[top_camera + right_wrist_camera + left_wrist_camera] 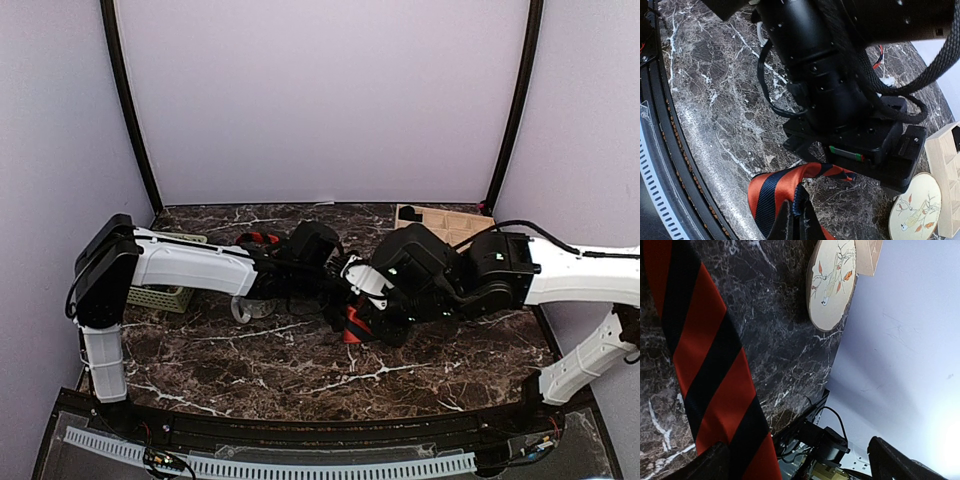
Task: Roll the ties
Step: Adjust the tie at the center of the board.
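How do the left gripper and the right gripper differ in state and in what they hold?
The left gripper stands wide open; the right gripper is shut. The right gripper pinches the tie, whose fabric bunches up there; the left gripper grips nothing, and the tie is held up off the table, running beside one of its fingers. Both are at the same red-and-black striped tie, close together.

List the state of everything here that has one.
striped tie, folded over at the pinched end, not yet rolled
left pincer, wide open, gripping nothing
right pincer, shut on the striped tie
painted coaster, lying flat
wooden organiser, upright, open-topped
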### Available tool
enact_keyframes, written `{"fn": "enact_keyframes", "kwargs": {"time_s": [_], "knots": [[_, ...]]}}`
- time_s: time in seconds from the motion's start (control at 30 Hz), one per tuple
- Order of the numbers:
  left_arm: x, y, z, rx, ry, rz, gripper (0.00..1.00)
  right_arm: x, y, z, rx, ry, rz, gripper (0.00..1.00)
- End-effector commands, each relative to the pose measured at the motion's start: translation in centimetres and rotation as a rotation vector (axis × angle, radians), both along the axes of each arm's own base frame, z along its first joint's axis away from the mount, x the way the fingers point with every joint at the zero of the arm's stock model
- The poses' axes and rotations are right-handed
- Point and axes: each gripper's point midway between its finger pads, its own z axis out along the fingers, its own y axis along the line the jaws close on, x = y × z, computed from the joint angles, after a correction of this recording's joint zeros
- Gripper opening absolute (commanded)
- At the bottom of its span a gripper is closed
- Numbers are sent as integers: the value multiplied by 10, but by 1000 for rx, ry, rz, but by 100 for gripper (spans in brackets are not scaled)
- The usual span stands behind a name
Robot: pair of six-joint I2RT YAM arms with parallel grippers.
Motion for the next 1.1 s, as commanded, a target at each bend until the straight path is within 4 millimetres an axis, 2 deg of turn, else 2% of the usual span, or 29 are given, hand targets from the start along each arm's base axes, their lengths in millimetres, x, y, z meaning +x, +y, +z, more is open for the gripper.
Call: {"fn": "enact_keyframes", "kwargs": {"time_s": [0.0, 0.07, 0.17, 0.33, 0.37, 0.4, 0.53, 0.63, 0.67, 0.73, 0.77, 0.8, 0.93, 1.07], "knots": [[-10, -10, 8, -94, 37, -23, 88, -16, 9, 25, 22, -51, 39, 0], [-9, -10, 7, -93, 31, -20, 68, -26, 11, 29, 27, -41, 56, 0], [-4, -13, 7, -93, 3, -17, 53, -45, 16, 32, 37, -20, 92, 0], [1, -22, 4, -134, -7, -13, 7, -68, 15, 18, 10, 32, 129, 0], [4, -21, 4, -136, -15, -5, 1, -70, 13, 17, 11, 40, 129, 0], [8, -20, 5, -143, -29, 6, 0, -72, 12, 18, 14, 49, 127, 0], [32, -8, 13, -146, -101, 59, 0, -77, 0, 18, 38, 85, 101, 0], [53, 8, 30, -39, -272, 15, 0, -76, -9, 17, 61, 104, 61, 0], [57, 16, 37, 11, -347, -9, 9, -76, -12, 18, 74, 110, 47, 0], [60, 29, 50, 84, -489, -86, 37, -76, -20, 19, 91, 127, 18, 0], [63, 38, 51, 150, -528, -117, 53, -76, -25, 20, 100, 135, -2, 0], [66, 48, 49, 224, -561, -153, 63, -75, -30, 20, 109, 141, -18, 0], [67, 76, 39, 494, -678, -396, 67, -74, -39, 22, 136, 152, -52, 0], [62, 99, 18, 665, -671, -603, 70, -74, -39, 13, 89, 149, -42, 0]]}}
